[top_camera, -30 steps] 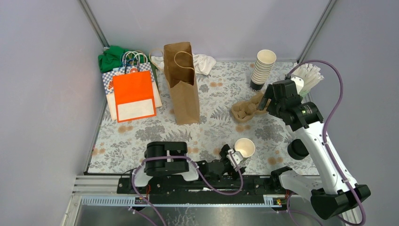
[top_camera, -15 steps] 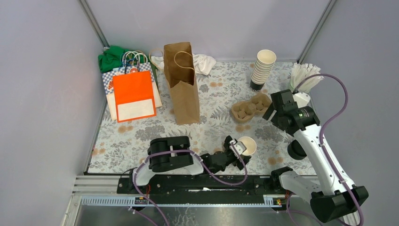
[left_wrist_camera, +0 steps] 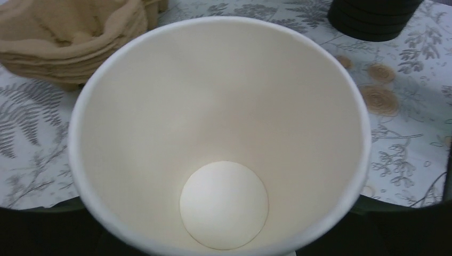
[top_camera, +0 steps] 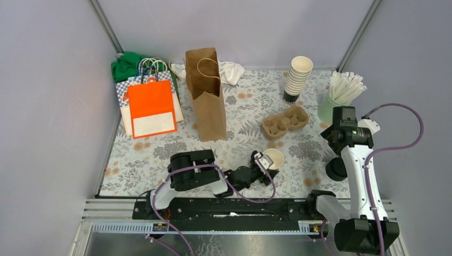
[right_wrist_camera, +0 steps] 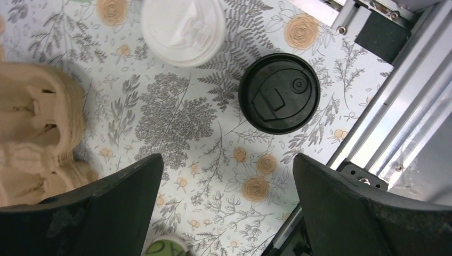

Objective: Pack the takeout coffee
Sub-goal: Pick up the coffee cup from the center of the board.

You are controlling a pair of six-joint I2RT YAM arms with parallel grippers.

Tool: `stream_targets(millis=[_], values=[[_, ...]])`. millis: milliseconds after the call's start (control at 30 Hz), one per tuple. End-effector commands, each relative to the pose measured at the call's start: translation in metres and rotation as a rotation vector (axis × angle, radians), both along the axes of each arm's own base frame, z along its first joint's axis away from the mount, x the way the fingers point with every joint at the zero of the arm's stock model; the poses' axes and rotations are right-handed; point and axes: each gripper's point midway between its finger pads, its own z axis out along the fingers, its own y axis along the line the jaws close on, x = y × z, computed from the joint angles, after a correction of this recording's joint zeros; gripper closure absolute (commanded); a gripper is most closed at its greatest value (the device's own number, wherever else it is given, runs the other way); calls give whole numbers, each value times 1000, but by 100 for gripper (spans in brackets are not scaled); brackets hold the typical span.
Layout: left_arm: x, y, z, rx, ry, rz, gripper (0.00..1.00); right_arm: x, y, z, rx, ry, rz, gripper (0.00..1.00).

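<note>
- One left gripper (top_camera: 265,163), low at the near edge, right up against the lidless cup (top_camera: 274,158). Pinching it or not, cannot tell.
- Cup upright on the floral cloth (top_camera: 240,101), white inside, near the cardboard carrier (top_camera: 285,120).
- Black lid (right_wrist_camera: 279,100) flat on the cloth, right of the cup, apart.
- Right gripper (right_wrist_camera: 226,162) raised over the cloth, fingers spread wide, empty.

We see two robot arms. The left arm (top_camera: 191,172) is mostly blocky black housings with two white links. The right arm (top_camera: 356,169) has rounded white links between black joints. Purple cables (top_camera: 400,105) run along both. The right gripper (right_wrist_camera: 226,160) has broad matte-black fingers (right_wrist_camera: 368,213). Both bases sit on a black rail (top_camera: 229,209).
</note>
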Motion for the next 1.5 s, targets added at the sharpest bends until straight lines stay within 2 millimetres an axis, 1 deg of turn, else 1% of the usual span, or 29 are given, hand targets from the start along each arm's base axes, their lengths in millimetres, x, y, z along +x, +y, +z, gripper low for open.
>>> stream_targets(millis=[0, 67, 100, 167, 267, 367, 433, 500, 600, 667, 700, 767, 867, 1000, 1133, 1200, 1267, 1367, 1467], values=[[24, 24, 31, -97, -9, 68, 21, -4, -9, -6, 17, -23, -86, 0], [34, 37, 33, -98, -10, 98, 21, -8, -8, -13, 43, -26, -114, 0], [39, 46, 31, -90, -8, 115, 21, -9, -8, -15, 48, -31, -129, 0], [50, 62, 34, -97, -4, 152, 21, -9, -9, -17, 49, -47, -144, 0], [66, 86, 37, -109, 14, 212, 21, -10, -16, -19, 31, -43, -170, 0], [79, 104, 36, -104, 23, 266, 21, -11, -23, -20, 18, -31, -196, 0], [87, 110, 35, -102, 17, 289, 20, -11, -29, -20, 12, -33, -215, 0], [96, 112, 33, -100, 20, 302, 20, -12, -34, -21, 8, -32, -239, 0], [102, 106, 34, -101, 20, 290, 19, -16, -37, -25, 16, -23, -275, 0], [103, 102, 36, -111, 24, 282, 13, -21, -40, -30, 19, -22, -308, 0], [103, 100, 37, -120, 27, 277, 11, -23, -42, -32, 20, -20, -324, 0], [101, 96, 40, -141, 47, 269, 2, -23, -44, -34, 22, -19, -337, 0], [93, 89, 45, -181, 105, 232, 1, -21, -45, -38, 34, -14, -350, 0], [76, 84, 54, -175, 121, 206, 1, -17, -45, -47, 55, -22, -352, 0], [58, 89, 63, -175, 148, 200, 1, -10, -39, -64, 109, -17, -335, 0], [47, 94, 68, -196, 174, 180, 1, -10, -39, -73, 116, 5, -346, 0], [38, 97, 68, -192, 198, 169, 1, -10, -41, -77, 111, 19, -360, 0], [30, 103, 67, -161, 213, 169, 1, -9, -44, -82, 102, 21, -382, 0], [28, 109, 68, -145, 211, 179, 1, -12, -48, -84, 78, 26, -401, 0]])
